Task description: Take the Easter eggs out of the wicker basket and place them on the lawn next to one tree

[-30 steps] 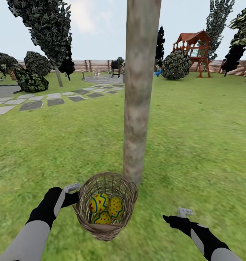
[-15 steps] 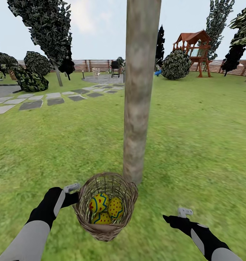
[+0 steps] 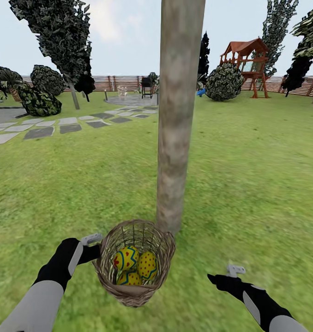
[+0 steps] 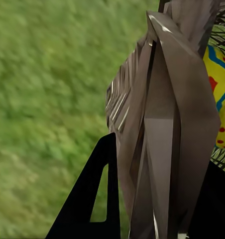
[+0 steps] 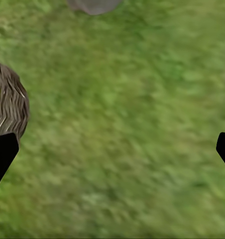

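My left gripper (image 3: 93, 246) pinches the rim of the small round brown woven-twig basket (image 3: 135, 262), its three yellow dotted Easter eggs (image 3: 135, 265) inside. My right gripper (image 3: 217, 276), spread and empty, hovers beside it. Beyond stands the grey-brown tree trunk (image 3: 177, 120).

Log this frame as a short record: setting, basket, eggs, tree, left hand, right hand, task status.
setting: green grass lawn in a fenced garden
basket: small round brown woven wicker basket, tilted, held in the air in front of the trunk
eggs: three yellow Easter eggs with red dots and zigzag bands, all inside the basket
tree: tall bare grey-brown trunk, just behind the basket
left hand: closed on the basket's rim
right hand: open, empty, over grass
task status: no egg on the lawn yet
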Controlling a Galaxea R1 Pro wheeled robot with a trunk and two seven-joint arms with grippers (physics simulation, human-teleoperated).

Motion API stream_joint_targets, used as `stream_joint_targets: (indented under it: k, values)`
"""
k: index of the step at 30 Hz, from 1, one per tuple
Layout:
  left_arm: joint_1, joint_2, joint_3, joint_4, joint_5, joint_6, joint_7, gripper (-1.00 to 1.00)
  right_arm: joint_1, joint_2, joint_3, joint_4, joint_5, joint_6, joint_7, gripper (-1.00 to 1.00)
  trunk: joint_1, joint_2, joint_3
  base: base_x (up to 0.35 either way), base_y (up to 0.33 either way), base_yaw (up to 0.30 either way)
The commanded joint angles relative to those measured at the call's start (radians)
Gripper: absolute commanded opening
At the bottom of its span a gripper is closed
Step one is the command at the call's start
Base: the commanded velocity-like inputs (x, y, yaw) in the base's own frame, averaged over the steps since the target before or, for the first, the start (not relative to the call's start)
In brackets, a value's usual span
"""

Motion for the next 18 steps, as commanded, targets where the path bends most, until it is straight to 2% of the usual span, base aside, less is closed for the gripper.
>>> stream_joint_targets:
  k: [1,18]
  values:
    - [-0.001,0.000,0.002,-0.001,0.014,0.005,0.000,-1.00,0.000,0.001,-0.007,-0.002,-0.005,0.009,0.006,1.00,0.004,-0.008,-0.004,0.000,0.000,0.000]
    - [-0.001,-0.002,0.002,-0.001,0.014,0.008,-0.002,-1.00,0.000,0.001,-0.007,-0.001,-0.005,0.009,0.007,1.00,0.069,-0.127,-0.057,0.000,0.000,0.000]
